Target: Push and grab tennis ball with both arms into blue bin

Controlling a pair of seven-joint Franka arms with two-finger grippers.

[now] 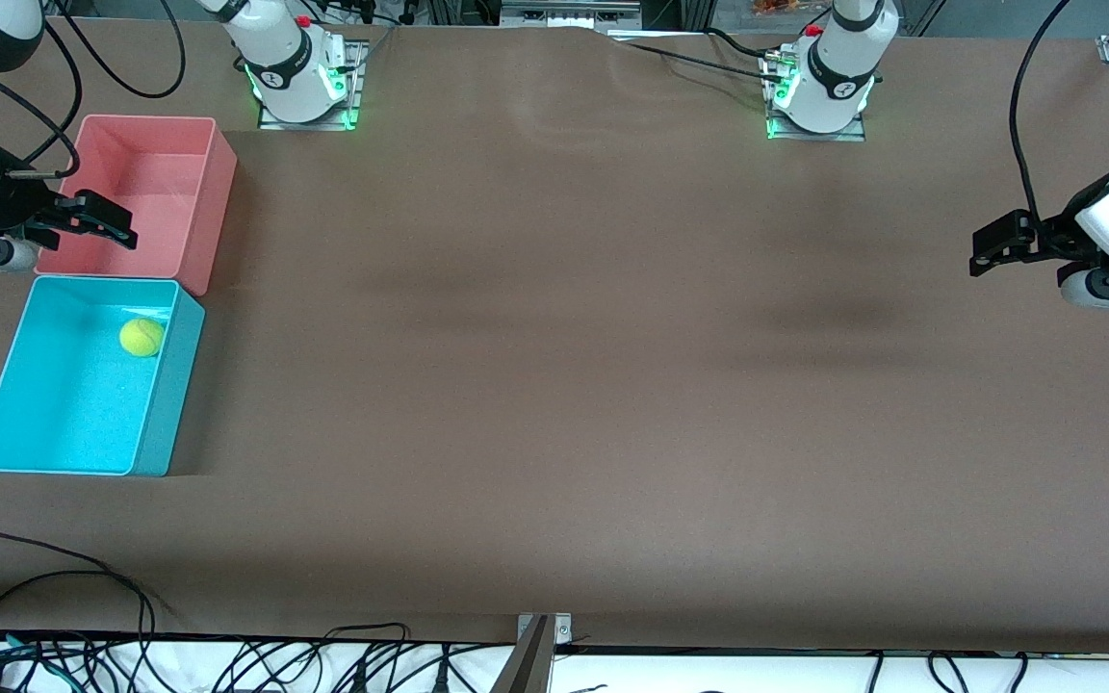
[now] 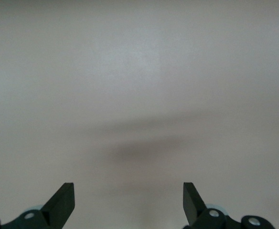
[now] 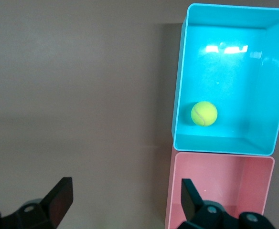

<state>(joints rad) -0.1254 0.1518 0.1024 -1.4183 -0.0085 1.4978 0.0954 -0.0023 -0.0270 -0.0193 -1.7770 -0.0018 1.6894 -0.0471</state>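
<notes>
The tennis ball (image 1: 141, 337) lies inside the blue bin (image 1: 64, 414), close to the wall that adjoins the pink bin. In the right wrist view the ball (image 3: 204, 113) rests on the blue bin's floor (image 3: 235, 81). My right gripper (image 1: 116, 226) hangs open and holds nothing over the pink bin's edge; its fingertips (image 3: 125, 188) are well above that bin's rim. At the left arm's end of the table my left gripper (image 1: 983, 252) hovers open over bare brown surface, with nothing between its fingertips (image 2: 128, 187).
The pink bin (image 1: 145, 173) stands against the blue bin, farther from the front camera, and shows as well in the right wrist view (image 3: 216, 186). Brown table surface (image 1: 554, 366) spreads between the bins and the left gripper. Black cables (image 1: 227, 664) run along the table's near edge.
</notes>
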